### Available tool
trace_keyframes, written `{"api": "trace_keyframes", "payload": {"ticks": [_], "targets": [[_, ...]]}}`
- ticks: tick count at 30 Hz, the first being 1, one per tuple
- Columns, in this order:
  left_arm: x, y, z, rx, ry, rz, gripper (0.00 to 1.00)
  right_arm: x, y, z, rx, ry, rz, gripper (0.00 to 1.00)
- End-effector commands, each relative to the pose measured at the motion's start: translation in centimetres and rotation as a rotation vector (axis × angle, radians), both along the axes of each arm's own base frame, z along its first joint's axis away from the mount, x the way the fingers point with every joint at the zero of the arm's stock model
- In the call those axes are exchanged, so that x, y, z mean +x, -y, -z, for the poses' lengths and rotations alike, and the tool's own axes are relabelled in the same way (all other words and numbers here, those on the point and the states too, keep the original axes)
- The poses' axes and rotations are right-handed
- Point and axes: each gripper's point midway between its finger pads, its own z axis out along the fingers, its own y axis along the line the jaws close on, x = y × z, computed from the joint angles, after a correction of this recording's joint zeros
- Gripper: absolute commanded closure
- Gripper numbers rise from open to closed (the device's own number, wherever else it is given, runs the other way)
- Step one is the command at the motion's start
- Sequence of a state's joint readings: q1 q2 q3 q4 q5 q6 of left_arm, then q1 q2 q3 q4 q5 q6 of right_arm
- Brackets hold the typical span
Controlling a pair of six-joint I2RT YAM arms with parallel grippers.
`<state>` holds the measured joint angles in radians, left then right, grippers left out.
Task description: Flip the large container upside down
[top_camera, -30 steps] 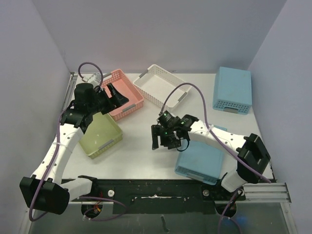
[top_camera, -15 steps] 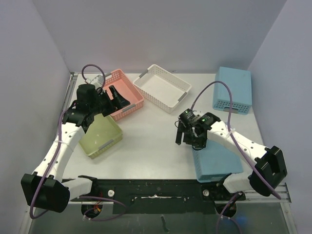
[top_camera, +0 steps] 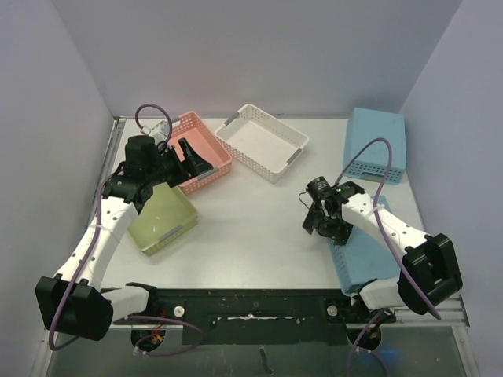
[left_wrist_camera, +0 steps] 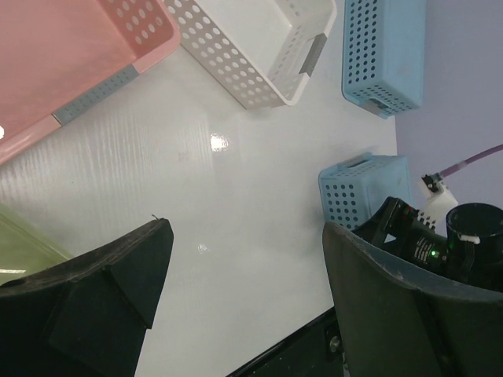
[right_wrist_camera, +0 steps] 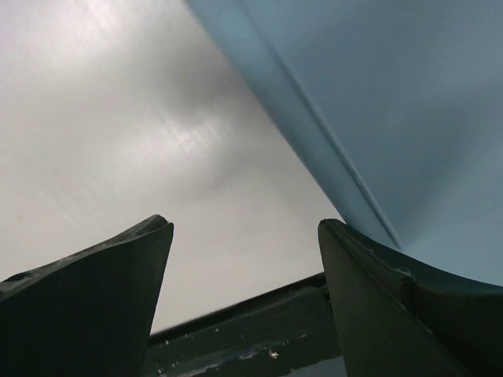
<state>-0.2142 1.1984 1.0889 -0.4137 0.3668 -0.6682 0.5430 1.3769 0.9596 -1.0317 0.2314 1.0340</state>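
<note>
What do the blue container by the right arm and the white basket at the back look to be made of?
Blue container: likely moulded plastic with a smooth matte finish; its upturned base is plain, and the left wrist view shows rows of punched holes in its wall.
White basket: probably the same kind of plastic, slightly glossy, with perforated walls and grey handle inserts.
Both are judged from looks only.

Left claw (left_wrist_camera: 240, 294) spread wide over table (left_wrist_camera: 212, 204); pink basket (left_wrist_camera: 71, 63), white basket (left_wrist_camera: 259, 51) beyond.
</note>
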Motion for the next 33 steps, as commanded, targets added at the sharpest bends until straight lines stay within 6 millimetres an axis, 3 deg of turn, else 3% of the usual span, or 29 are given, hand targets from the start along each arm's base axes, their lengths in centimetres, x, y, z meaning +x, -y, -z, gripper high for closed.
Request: {"api": "trace_keyframes", "payload": {"ticks": [1, 5, 8, 9, 10, 13, 16, 19, 24, 27, 33], "targets": [[0.6, 1.0, -2.2, -0.028, 0.095, 0.059, 0.23, 1.8, 3.1, -2.4, -0.071, 0.114, 0.151, 0.24], [0.6, 1.2, -2.4, -0.024, 0.102, 0.068, 0.23, 3.9, -1.3, -4.1, 0.0, 0.214, -0.01, 0.23], [0.4, 1.5, -2.6, -0.027, 0.108, 0.083, 0.23, 4.2, -2.7, -2.7, 0.014, 0.183, -0.066, 0.22], [0.2, 1.8, -2.9, -0.038, 0.115, 0.096, 0.23, 4.1, -2.4, -1.6, 0.006, 0.158, -0.075, 0.22], [0.2, 2.3, -3.8, -0.06, 0.134, 0.117, 0.23, 4.1, -0.7, -0.4, -0.013, 0.129, -0.041, 0.22], [0.2, 3.8, -4.7, -0.045, 0.158, 0.164, 0.23, 4.1, 3.4, 0.5, -0.059, 0.101, 0.053, 0.22], [0.1, 6.1, -4.2, 0.023, 0.156, 0.239, 0.22, 4.9, 6.8, -0.1, -0.108, 0.127, 0.136, 0.22], [0.6, 9.2, -3.2, 0.162, 0.149, 0.289, 0.21, 5.9, 8.6, -1.6, -0.15, 0.154, 0.193, 0.22], [2.1, 12.1, -2.2, 0.264, 0.164, 0.311, 0.2, 7.5, 7.5, -3.3, -0.101, 0.212, 0.202, 0.22], [3.9, 14.3, -2.8, 0.319, 0.248, 0.344, 0.2, 8.4, 6.0, -4.4, -0.01, 0.29, 0.17, 0.22], [8.2, 18.4, 1.3, 0.496, 0.244, 0.438, 0.2, 9.0, 5.5, -8.3, 0.069, 0.438, 0.128, 0.21]]}}
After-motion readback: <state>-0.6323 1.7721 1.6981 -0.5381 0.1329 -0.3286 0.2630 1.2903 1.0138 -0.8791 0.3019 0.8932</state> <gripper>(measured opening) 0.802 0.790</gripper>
